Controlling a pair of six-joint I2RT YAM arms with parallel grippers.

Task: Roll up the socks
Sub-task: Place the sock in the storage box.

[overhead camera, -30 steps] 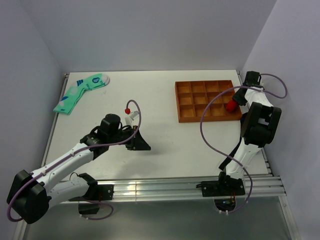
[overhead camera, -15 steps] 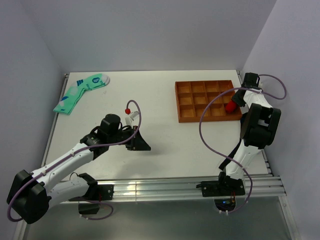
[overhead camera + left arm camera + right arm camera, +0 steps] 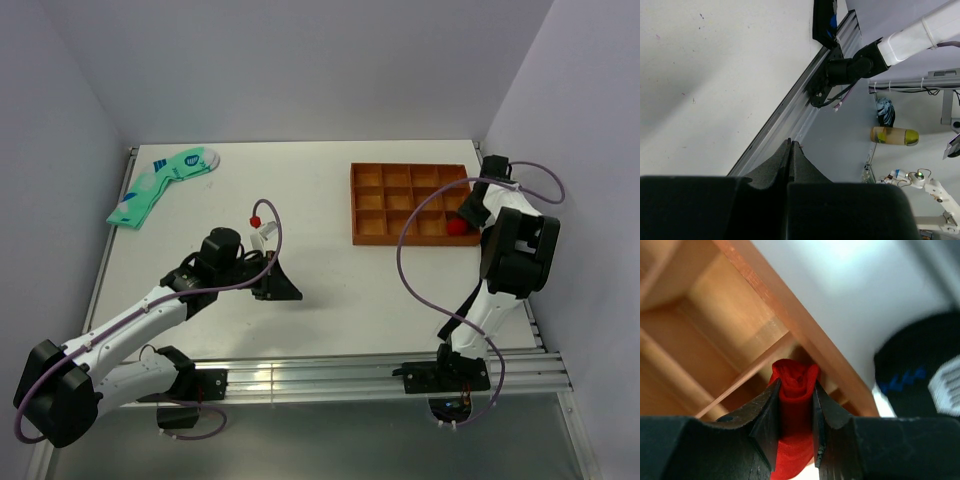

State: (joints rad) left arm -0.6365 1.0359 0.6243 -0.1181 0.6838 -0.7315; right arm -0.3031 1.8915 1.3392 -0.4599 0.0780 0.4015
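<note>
Our right gripper [image 3: 796,392] is clamped on the rolled red socks [image 3: 796,377], its jaws narrowed onto the bundle. The bundle's tip sits at the near-right corner compartment of the brown tray [image 3: 790,310]. Our left gripper [image 3: 790,147] is closed flat on nothing, high over the table [image 3: 330,290]. We judge the rolling done. Only the release is left. A mint-green sock [image 3: 160,185] lies flat far left.

top — high, whole table [image 3: 320,250] | right wrist — close, probably shared tray [image 3: 785,315]
</note>
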